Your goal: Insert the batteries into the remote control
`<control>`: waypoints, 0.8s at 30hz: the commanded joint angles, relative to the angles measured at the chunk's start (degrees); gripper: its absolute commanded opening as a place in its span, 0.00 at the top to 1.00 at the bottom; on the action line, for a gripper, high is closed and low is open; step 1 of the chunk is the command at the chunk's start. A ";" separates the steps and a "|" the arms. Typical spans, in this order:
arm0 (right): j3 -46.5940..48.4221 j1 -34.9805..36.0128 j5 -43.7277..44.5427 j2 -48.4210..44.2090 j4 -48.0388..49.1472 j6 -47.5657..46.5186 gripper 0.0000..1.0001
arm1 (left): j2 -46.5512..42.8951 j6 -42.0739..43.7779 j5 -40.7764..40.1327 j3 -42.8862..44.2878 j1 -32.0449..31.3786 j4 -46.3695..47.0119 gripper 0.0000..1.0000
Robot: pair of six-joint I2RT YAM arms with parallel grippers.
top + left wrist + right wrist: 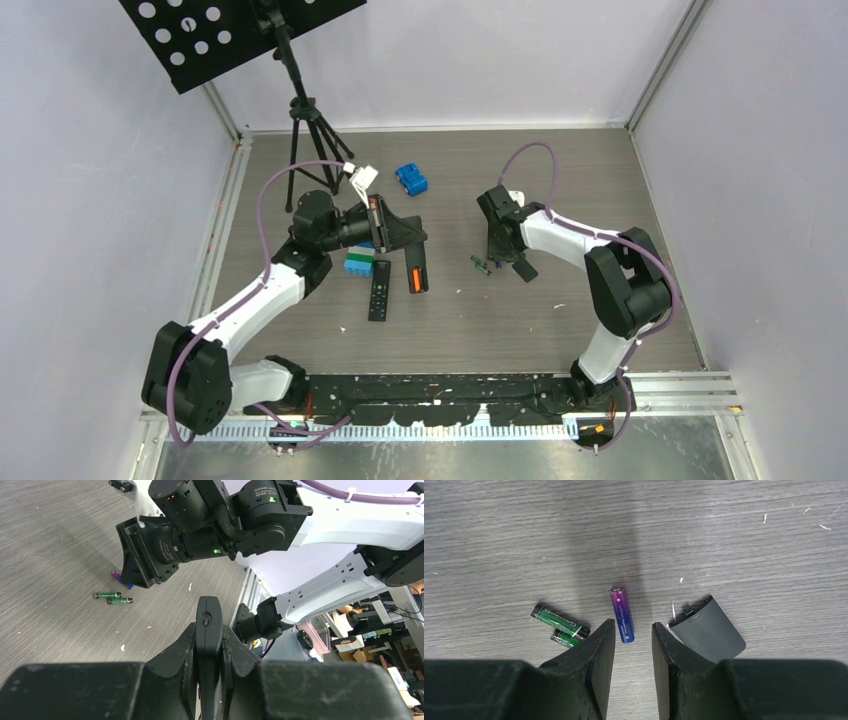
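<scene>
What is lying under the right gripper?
A blue-purple battery lies on the table under the right gripper, in line with its gap. Two green batteries sit beside it, one's end hidden by a finger; a dark curved panel sits opposite.

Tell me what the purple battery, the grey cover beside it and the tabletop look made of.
Purple battery: glossy printed sleeve, likely plastic film over metal; a bare silvery cap shows at one end. Grey cover: matte moulded plastic, judging by its even dull face and small edge tabs. Tabletop: probably grey wood-grain laminate; the grain looks printed, with scuffs.
</scene>
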 commanded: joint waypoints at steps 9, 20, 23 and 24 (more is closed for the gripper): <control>2.55 -0.92 -2.54 3.75 0.94 -1.36 0.76 | 1.89 -0.83 0.35 0.63 0.16 3.67 1.00; 1.19 -1.52 -2.60 -1.92 2.44 -1.15 0.99 | 4.33 -4.13 -4.69 0.84 0.16 2.29 1.00; -1.01 -1.04 -5.26 -9.64 4.91 -2.19 0.99 | 6.20 -4.99 -7.09 1.76 0.16 -1.25 1.00; -1.79 -0.73 -7.29 -12.54 6.17 -2.71 0.99 | 6.80 -5.49 -7.41 1.85 0.16 -1.44 1.00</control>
